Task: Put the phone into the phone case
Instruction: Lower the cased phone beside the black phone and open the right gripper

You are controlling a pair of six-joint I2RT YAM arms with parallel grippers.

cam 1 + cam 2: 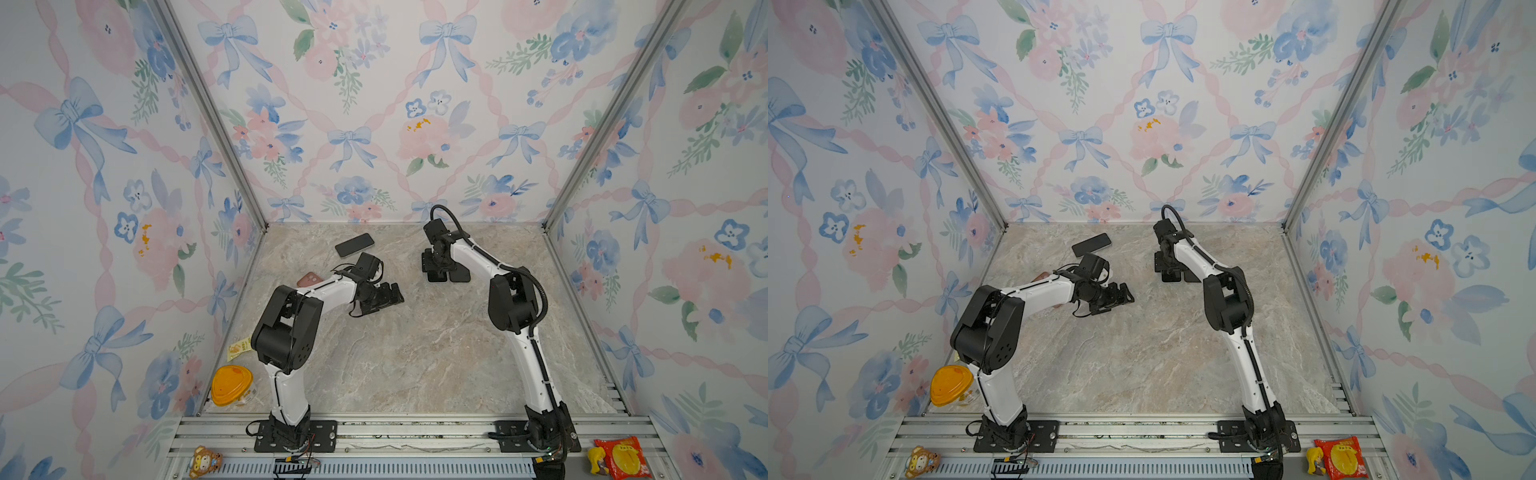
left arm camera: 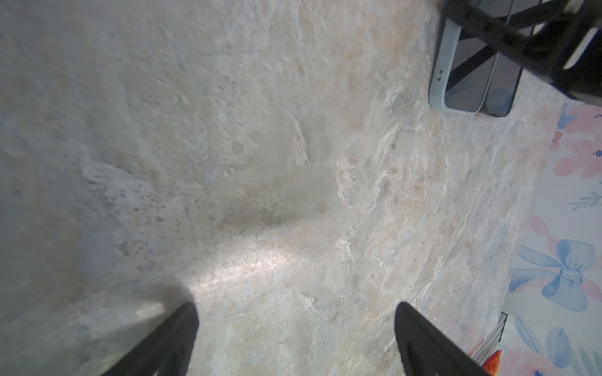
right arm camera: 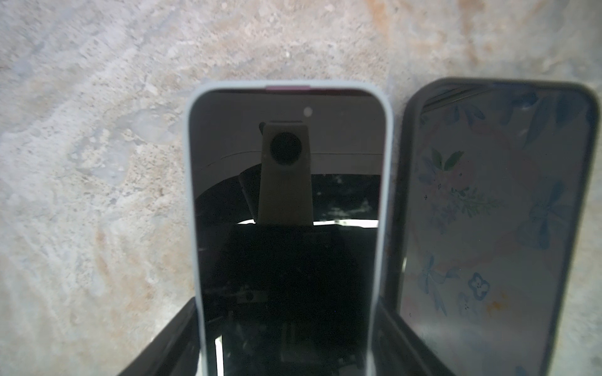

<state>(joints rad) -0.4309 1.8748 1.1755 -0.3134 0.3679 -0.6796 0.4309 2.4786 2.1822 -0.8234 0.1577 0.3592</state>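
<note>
My right gripper [image 3: 286,312] is shut on a phone in a pale grey case [image 3: 286,211] that lies screen up on the marble table; its fingers press both long sides. A pink strip shows at the case's far rim. A second phone in a dark case [image 3: 495,228] lies right beside it. In both top views a bare black phone [image 1: 354,244] lies near the back wall. A pink phone case [image 1: 308,279] peeks out behind my left forearm. My left gripper [image 1: 395,297] hangs open over bare table, its fingers [image 2: 182,325] wide apart with nothing between them.
An orange-lidded jar [image 1: 231,384] and a yellow packet [image 1: 239,348] sit by the left wall. On the front rail lie a toy bear [image 1: 203,459], a red snack packet [image 1: 623,457] and a yellow toy [image 1: 595,459]. Flowered walls enclose three sides.
</note>
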